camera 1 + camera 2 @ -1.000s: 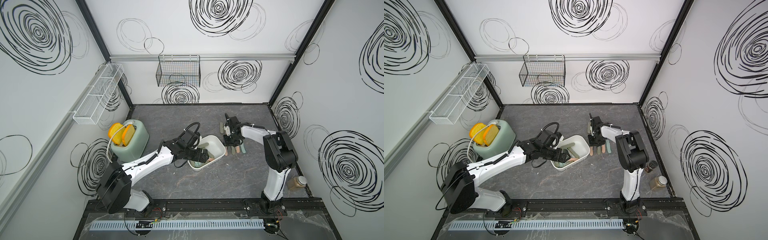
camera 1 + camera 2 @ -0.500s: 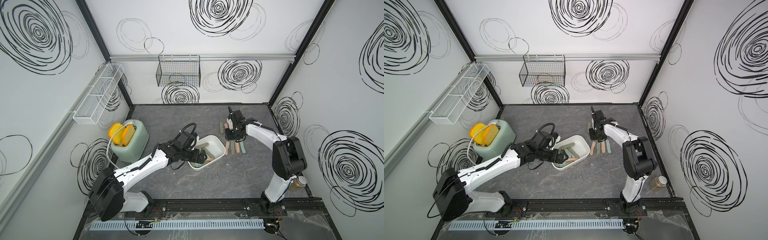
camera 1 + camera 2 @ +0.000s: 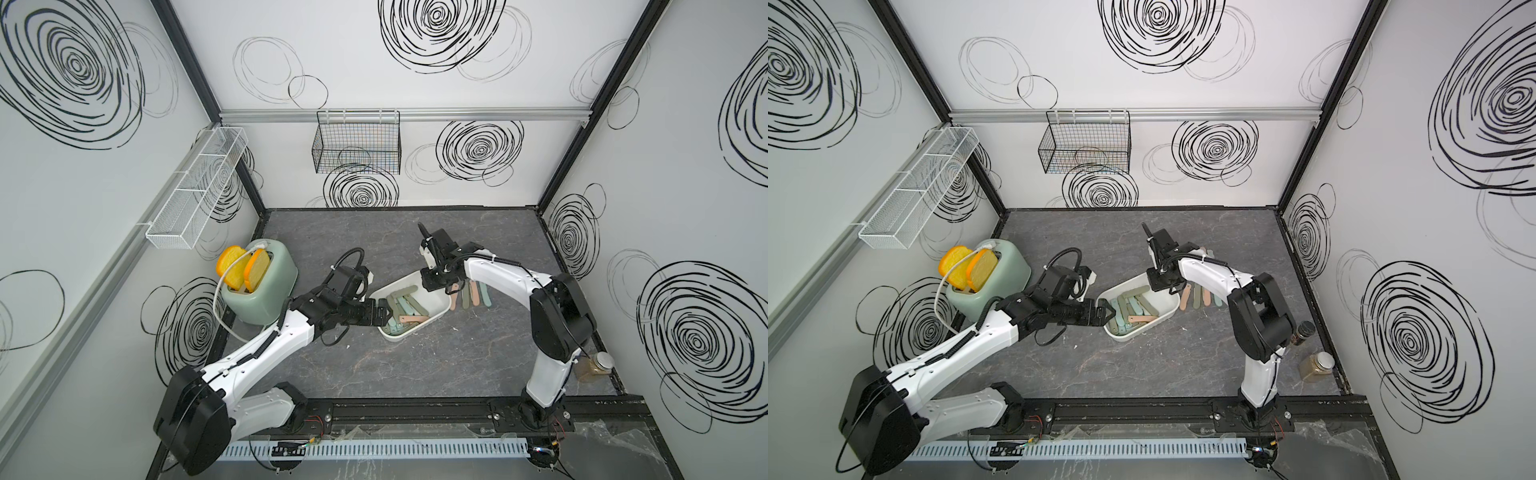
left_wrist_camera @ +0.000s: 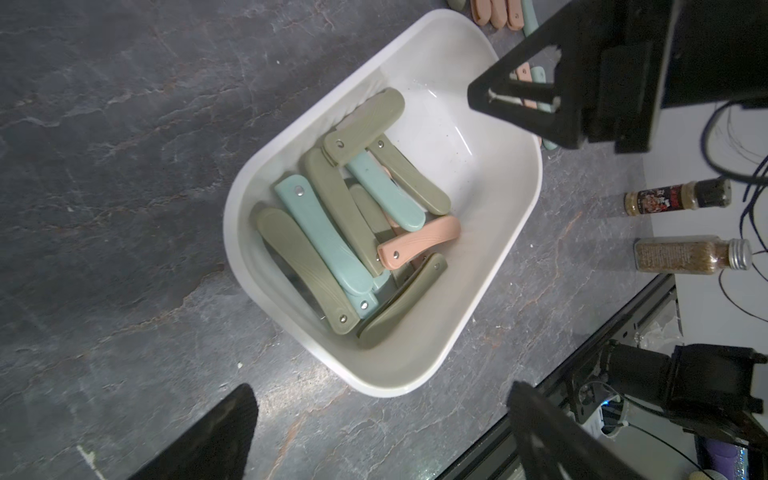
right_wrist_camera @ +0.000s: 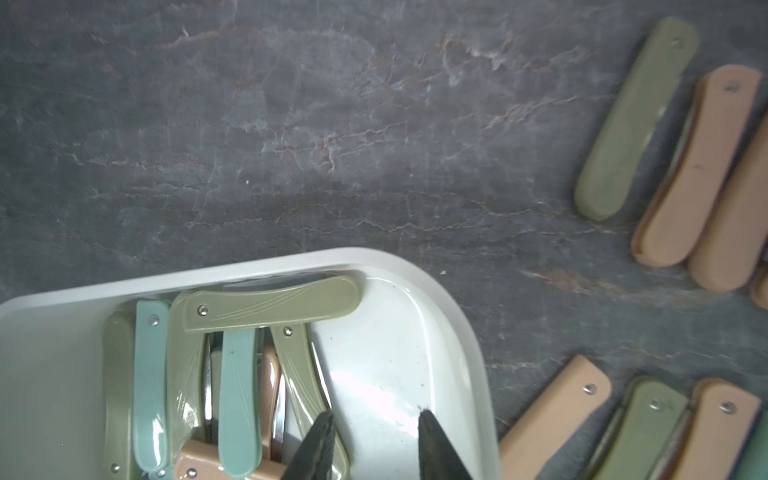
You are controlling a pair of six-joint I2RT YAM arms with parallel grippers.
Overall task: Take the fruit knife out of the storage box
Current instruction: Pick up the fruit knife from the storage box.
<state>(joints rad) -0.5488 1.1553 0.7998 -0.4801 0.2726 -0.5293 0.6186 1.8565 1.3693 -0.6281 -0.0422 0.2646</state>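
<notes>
The storage box (image 3: 441,318) (image 3: 1168,316) is a shallow white tub in the middle of the table. Several folded fruit knives (image 4: 324,232) (image 5: 270,305) with olive, teal and pink handles lie piled inside it. My left gripper (image 3: 384,313) (image 4: 380,386) stands wide open just outside the box's left end, holding nothing. My right gripper (image 3: 434,286) (image 5: 376,415) reaches down into the box's far right end. It is open over bare white floor, with one finger (image 5: 320,440) beside an olive knife.
More folded knives (image 3: 471,293) (image 5: 636,120) lie in rows on the table right of the box. A green toaster (image 3: 259,291) with bread stands at the left. Two spice bottles (image 3: 1316,365) (image 4: 694,253) stand at the front right. Wire baskets (image 3: 357,145) hang on the walls.
My right gripper has swung left, from above the knives on the table to the box's far end. My left gripper has drawn back a little toward the box's left rim.
</notes>
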